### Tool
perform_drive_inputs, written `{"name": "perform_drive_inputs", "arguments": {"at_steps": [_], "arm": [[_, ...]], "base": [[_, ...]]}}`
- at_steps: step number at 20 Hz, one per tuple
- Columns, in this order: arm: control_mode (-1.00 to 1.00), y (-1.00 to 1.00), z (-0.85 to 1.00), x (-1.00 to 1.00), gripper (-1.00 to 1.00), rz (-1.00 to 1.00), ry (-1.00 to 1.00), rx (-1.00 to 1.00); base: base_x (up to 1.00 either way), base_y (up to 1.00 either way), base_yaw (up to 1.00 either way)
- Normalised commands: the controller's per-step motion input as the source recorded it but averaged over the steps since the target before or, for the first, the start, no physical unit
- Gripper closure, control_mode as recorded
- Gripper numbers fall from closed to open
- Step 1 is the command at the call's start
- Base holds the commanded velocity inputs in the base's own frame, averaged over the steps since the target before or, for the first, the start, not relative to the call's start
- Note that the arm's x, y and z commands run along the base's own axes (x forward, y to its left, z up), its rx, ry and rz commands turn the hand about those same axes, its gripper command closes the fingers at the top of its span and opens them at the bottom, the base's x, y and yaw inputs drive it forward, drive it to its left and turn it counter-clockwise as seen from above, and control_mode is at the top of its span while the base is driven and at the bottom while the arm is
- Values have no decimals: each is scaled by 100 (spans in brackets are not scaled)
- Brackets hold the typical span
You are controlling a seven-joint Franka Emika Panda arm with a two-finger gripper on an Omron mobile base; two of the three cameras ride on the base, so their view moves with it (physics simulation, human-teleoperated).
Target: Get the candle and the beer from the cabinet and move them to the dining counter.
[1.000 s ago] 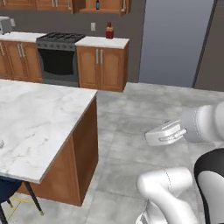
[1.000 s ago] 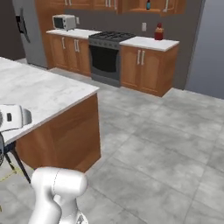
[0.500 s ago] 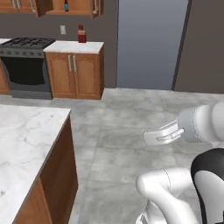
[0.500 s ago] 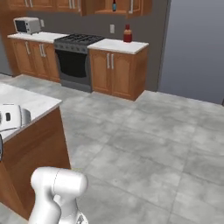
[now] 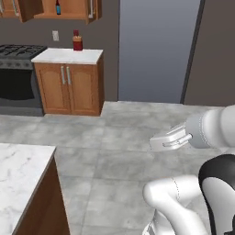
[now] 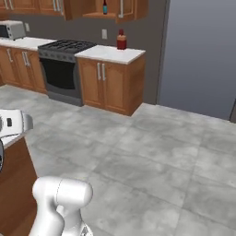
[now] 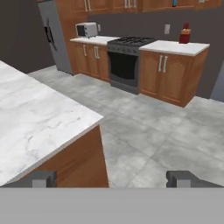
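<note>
beer (image 5: 58,7) on open cabinet (image 5: 69,13) shelf

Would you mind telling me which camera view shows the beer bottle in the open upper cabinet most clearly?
The right base view: the beer stands on the open cabinet shelf, dark body and label distinguishable. The left base view also shows it, similarly small, at the frame's top. In the hand view only its blue-labelled lower part appears, cut off by the top edge.

Both base views look forward and down from behind the arm, one from its left, one from its right, far from the back wall. They share the stove (image 5: 17,75) (image 6: 64,69), the knife block (image 5: 77,41) (image 6: 121,40) and the grey floor. The hand view looks low over the dining counter (image 7: 30,122) toward that same stove (image 7: 127,65).
</note>
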Motion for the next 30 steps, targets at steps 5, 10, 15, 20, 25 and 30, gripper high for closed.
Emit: {"name": "perform_drive_inputs", "arguments": {"at_steps": [5, 10, 15, 20, 25, 30], "arm": [[100, 0, 0, 0, -100, 0, 0, 0], [100, 0, 0, 0, -100, 0, 0, 0], [100, 0, 0, 0, -100, 0, 0, 0], [100, 0, 0, 0, -100, 0, 0, 0], [100, 0, 0, 0, -100, 0, 0, 0], [100, 0, 0, 0, -100, 0, 0, 0]], "base": [[100, -28, 0], [100, -25, 0], [100, -13, 0], [100, -11, 0], [100, -1, 0], [100, 22, -4]]}}
